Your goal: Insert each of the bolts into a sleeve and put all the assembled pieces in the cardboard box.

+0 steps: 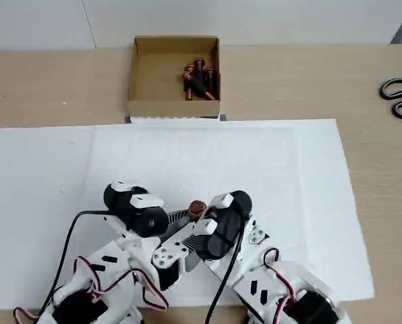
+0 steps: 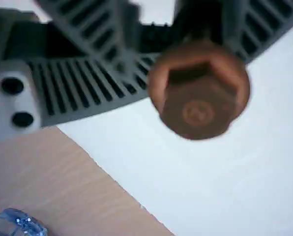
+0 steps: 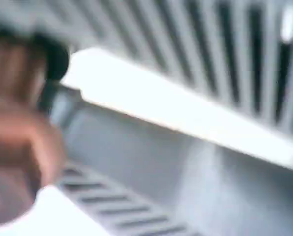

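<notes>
A copper bolt (image 1: pixel 197 208) stands head up between my two grippers, near the front middle of the white sheet. My left gripper (image 1: pixel 183 216) is open around the bolt, whose hex head (image 2: pixel 198 93) looms against the dark ribbed fingers (image 2: pixel 87 83). My right gripper (image 1: pixel 206 219) meets it from the other side, shut on a black sleeve (image 3: pixel 55 59) that sits around the bolt's shank (image 3: pixel 14 147). The cardboard box (image 1: pixel 139 67) stands at the far edge and holds several assembled bolt-and-sleeve pieces (image 1: pixel 201 79) in its right part.
A white paper sheet (image 1: pixel 268 162) covers most of the wooden table. Scissors (image 1: pixel 400 98) lie at the far right. Both arm bases and their cables crowd the front edge.
</notes>
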Motion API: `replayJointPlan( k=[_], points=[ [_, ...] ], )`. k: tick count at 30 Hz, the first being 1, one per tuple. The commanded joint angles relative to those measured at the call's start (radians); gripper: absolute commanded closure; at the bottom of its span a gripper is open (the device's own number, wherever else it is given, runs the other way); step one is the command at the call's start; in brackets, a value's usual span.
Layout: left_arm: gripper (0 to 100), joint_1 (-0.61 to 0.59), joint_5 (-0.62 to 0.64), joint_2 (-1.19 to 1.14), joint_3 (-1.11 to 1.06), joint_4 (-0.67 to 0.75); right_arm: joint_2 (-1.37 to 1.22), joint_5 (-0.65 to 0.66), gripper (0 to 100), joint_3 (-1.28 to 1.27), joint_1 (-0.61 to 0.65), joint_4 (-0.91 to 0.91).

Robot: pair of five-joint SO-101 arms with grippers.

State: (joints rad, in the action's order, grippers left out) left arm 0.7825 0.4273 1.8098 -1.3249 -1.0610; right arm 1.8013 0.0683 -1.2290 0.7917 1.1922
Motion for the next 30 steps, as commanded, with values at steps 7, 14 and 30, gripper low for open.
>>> replayJointPlan(
  k=[7,14,30],
  points=[
    [84,0.026,-0.025,-0.008,-0.004,-0.032,0.012,0.003,99.5,0.048,-0.012,-0.010],
    [84,-0.124,-0.203,-0.006,-0.001,-0.032,0.012,0.003,99.5,0.048,-0.012,-0.010],
    [84,-0.193,-0.138,-0.006,0.232,-0.032,0.012,0.000,99.5,0.043,-0.013,-0.010]
  ],
)
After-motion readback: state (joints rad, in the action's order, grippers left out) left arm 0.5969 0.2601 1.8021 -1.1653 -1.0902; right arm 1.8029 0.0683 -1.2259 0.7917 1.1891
